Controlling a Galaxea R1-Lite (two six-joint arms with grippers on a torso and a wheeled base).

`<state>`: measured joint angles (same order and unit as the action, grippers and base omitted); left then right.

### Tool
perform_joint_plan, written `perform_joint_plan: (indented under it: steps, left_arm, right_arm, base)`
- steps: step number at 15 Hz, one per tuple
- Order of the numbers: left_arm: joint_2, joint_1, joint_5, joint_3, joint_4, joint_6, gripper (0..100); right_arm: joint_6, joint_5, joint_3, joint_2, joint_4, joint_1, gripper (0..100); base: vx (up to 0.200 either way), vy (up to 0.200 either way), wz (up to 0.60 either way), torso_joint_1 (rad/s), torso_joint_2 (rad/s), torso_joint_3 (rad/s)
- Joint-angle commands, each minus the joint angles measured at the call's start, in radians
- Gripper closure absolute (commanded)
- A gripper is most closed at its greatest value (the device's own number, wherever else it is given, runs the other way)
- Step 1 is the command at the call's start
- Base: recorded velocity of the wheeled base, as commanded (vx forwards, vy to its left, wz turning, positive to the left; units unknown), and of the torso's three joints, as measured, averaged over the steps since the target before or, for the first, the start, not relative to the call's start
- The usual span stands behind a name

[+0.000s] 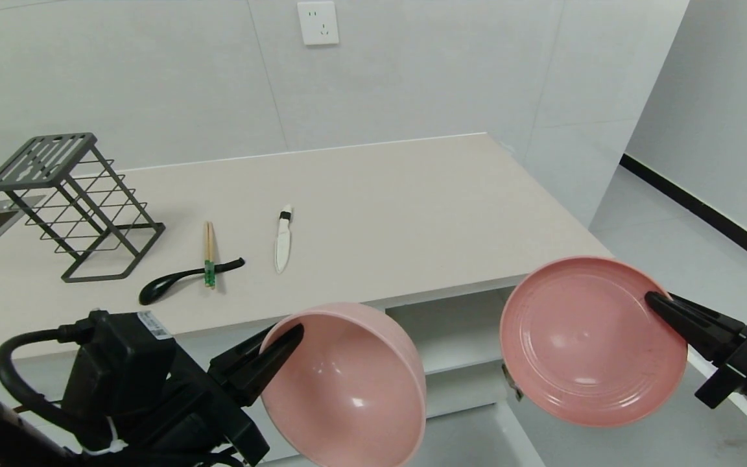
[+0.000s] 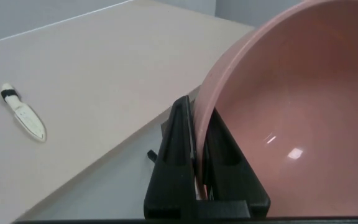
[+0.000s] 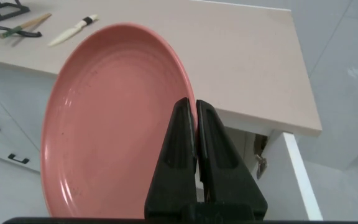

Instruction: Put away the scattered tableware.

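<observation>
While both hang just off the counter [image 1: 412,214] edge, left gripper [image 1: 292,337] clamps pink bowl [image 1: 354,389] rim | right gripper [image 1: 655,301] clamps pink plate [image 1: 581,344] rim | black spoon [image 1: 179,280], chopsticks [image 1: 208,250], white knife [image 1: 283,243] lie on counter near rack [image 1: 75,201].

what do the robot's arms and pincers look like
Both are matte black. The left pincer has long, tapering, wedge-shaped fingers on a boxy housing with a small white printed label, a thick black cable looping behind and a white zip tie. The right pincer has the same pointed fingers on an angular mount.
</observation>
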<state>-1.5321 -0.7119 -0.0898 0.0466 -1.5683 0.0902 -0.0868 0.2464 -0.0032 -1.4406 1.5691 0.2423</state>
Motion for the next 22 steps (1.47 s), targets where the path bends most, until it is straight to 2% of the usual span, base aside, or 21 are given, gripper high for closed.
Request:
perform_joint_plan:
  steps: [1,13,16,22]
  left_arm:
    - [0.004,-0.001,-0.001,-0.005,-0.003,0.000,100]
    - [0.006,-0.001,-0.001,-0.014,-0.003,-0.007,100]
    - [0.015,-0.001,-0.001,-0.027,-0.003,-0.009,100]
    - [0.032,0.000,-0.001,-0.036,-0.003,-0.012,100]
  right_arm:
    - [-0.001,0.001,0.000,-0.003,0.002,0.000,100]
    - [-0.008,0.002,0.002,-0.047,0.002,0.005,100]
    - [-0.027,0.001,0.000,-0.081,0.002,0.071,100]
    - [-0.028,0.001,-0.047,-0.152,0.002,0.072,100]
  base:
    - [0.000,0.000,0.00,-0.276,0.55,0.281]
    - [0.000,0.000,0.00,-0.266,0.52,0.248]
    - [0.000,0.000,0.00,-0.255,0.49,0.228]
    - [0.000,0.000,0.00,-0.248,0.40,0.185]
